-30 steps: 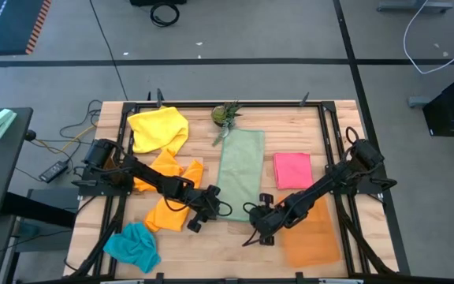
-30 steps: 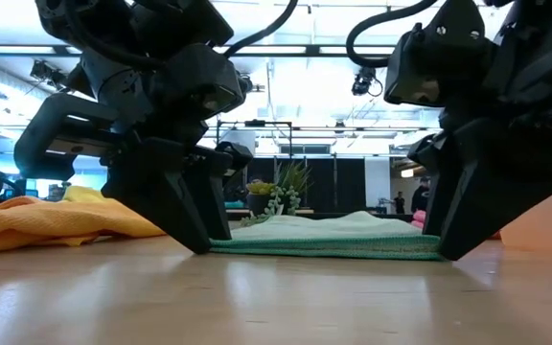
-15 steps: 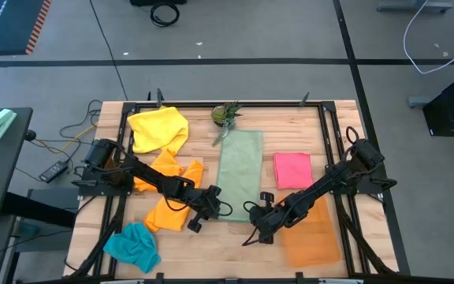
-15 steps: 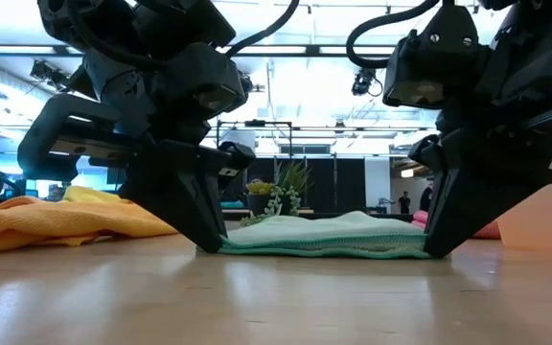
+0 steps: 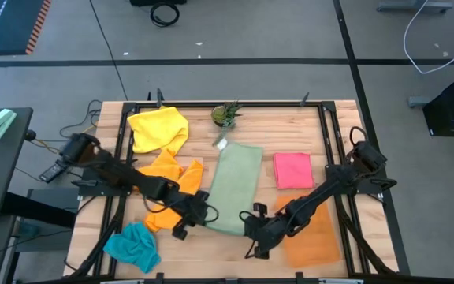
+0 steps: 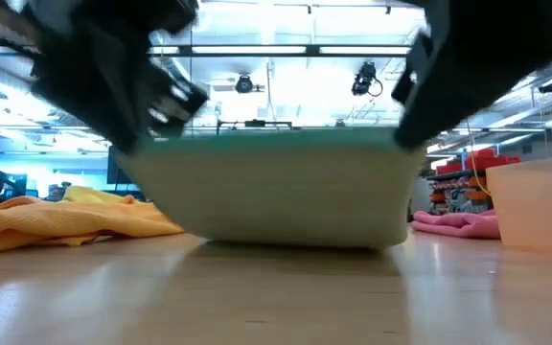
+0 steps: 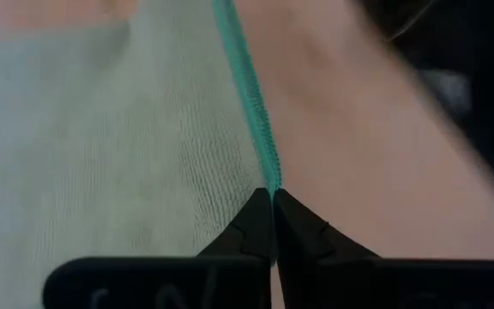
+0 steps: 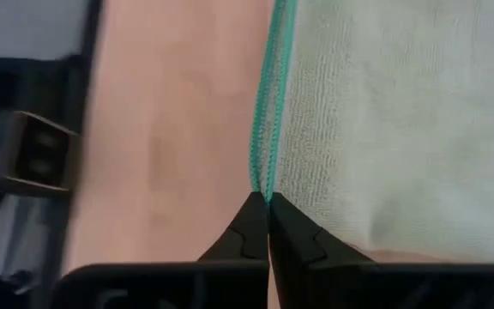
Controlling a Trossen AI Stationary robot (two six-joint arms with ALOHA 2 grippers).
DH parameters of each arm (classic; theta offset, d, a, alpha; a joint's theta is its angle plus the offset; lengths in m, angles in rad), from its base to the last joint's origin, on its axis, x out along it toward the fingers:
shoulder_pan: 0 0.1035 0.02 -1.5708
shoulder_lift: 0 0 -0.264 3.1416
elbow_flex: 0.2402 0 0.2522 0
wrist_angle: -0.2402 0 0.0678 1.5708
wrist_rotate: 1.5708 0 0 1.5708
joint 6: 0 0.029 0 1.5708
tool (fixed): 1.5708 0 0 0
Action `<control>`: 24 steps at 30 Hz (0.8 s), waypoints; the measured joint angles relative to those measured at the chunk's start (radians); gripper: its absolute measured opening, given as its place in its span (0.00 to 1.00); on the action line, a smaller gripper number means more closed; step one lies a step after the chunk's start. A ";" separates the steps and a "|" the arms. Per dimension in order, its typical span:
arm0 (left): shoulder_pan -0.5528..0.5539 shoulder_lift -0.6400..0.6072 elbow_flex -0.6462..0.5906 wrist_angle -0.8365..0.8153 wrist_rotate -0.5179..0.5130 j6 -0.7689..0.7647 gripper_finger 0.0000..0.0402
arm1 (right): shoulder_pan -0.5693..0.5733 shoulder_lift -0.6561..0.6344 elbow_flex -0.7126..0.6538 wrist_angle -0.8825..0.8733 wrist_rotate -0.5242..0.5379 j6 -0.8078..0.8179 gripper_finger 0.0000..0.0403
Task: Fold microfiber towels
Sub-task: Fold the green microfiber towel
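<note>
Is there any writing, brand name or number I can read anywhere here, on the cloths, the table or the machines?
None can be read in any view.
The pale green towel, held at two corners by the left pincer and right pincer, is plain with a teal stitched edge.
The other towels and the arms show no lettering.
Anything in the room behind is too blurred to read.

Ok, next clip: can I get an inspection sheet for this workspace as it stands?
Surface: wooden table in a black frame.
Job's things: pale green towel, near edge lifted off the table; yellow towel, orange towel and teal towel loose; pink towel folded.
Clutter: small plant at the far edge; orange bin.
Grippers: left tool and right tool each shut on a near corner of the pale green towel.
Cables: black cables on the floor and beside the table.
Surroundings: grey floor; lab room behind.
</note>
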 joint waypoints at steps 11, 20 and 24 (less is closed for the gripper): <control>-0.157 -0.219 0.005 0.005 -0.061 -0.117 0.03 | 0.082 -0.001 0.279 -0.129 0.049 0.034 0.00; 0.031 -0.226 0.002 -0.224 -0.270 -0.034 0.02 | -0.084 -0.003 0.296 -0.483 0.161 0.122 0.00; 0.166 -0.166 -0.019 -0.204 -0.271 0.036 0.04 | -0.185 -0.001 0.248 -0.529 0.147 0.126 0.00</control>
